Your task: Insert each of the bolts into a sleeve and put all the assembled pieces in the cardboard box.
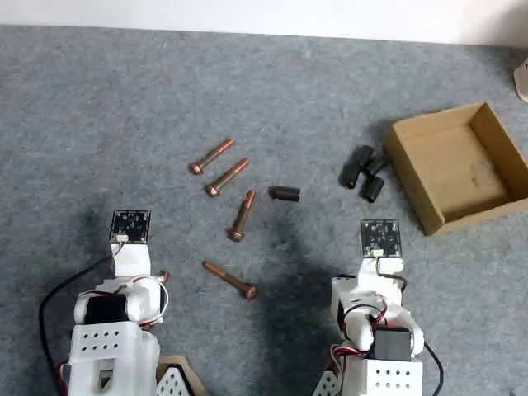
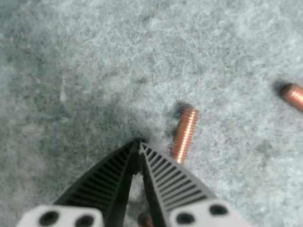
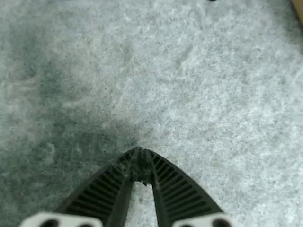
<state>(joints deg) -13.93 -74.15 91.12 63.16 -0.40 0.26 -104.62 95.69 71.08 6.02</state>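
Several copper bolts lie on the grey carpet: two side by side [image 1: 211, 156] [image 1: 228, 176], one [image 1: 242, 215] below them, one [image 1: 231, 280] nearest the arms. A lone black sleeve [image 1: 285, 194] lies mid-table, and a cluster of sleeves [image 1: 363, 172] sits beside the open cardboard box [image 1: 410, 177]. My left gripper [image 2: 138, 142] is shut with nothing in it, low over the carpet. A bolt [image 2: 184, 135] lies right beside its fingers. My right gripper [image 3: 140, 151] is shut on nothing over bare carpet. The left arm [image 1: 130, 247] and right arm [image 1: 379, 247] sit at the near edge.
The tip of another bolt [image 2: 293, 94] shows at the side of the left wrist view. A pale object [image 1: 521, 80] pokes in at the far right edge. Bare carpet lies between the right arm and the bolts.
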